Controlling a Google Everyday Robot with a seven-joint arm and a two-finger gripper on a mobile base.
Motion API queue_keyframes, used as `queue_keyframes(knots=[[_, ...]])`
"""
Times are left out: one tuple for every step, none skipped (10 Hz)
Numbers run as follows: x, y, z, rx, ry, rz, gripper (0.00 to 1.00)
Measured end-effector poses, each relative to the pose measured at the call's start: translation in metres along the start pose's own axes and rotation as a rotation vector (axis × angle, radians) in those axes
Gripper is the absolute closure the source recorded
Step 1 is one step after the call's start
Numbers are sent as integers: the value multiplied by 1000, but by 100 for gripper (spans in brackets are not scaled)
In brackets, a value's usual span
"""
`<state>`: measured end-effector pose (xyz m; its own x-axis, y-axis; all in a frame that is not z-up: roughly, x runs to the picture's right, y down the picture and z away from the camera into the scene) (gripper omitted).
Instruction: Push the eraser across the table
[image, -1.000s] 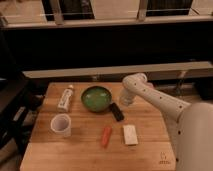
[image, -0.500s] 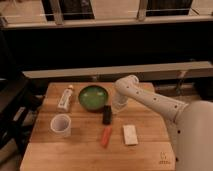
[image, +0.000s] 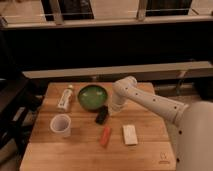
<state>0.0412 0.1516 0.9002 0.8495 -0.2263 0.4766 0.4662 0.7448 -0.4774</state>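
Note:
The eraser (image: 101, 115) is a small black flat block lying on the light wooden table (image: 80, 150), just below the green bowl (image: 92, 97). My gripper (image: 113, 108) is at the end of the white arm (image: 150, 102), low over the table, right beside the eraser's right end and close to the bowl's right rim. Whether it touches the eraser I cannot tell.
A white bottle (image: 65, 97) lies at the back left. A white cup (image: 60, 124) stands at the left front. An orange-red stick (image: 105, 135) and a white rectangular block (image: 130, 134) lie in front of the eraser.
The arm has swung left. The eraser has shifted left and toward the front, from right of the bowl to below it.

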Motion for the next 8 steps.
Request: queue_keyframes(knots=[[-14,-5,4,1,-6,-21,89],[-20,-5,5,0,-12,-34,89],[-22,-5,6,0,-16,-44,89],[-25,-6,7,-1,-20,-54,89],[-33,-9,9,-2,-23,-66,89],[-40,-11,11,-2,-26,-70,89],[-45,-13,13,-1,-27,-75,89],[-45,-14,12,2,-29,-74,89]])
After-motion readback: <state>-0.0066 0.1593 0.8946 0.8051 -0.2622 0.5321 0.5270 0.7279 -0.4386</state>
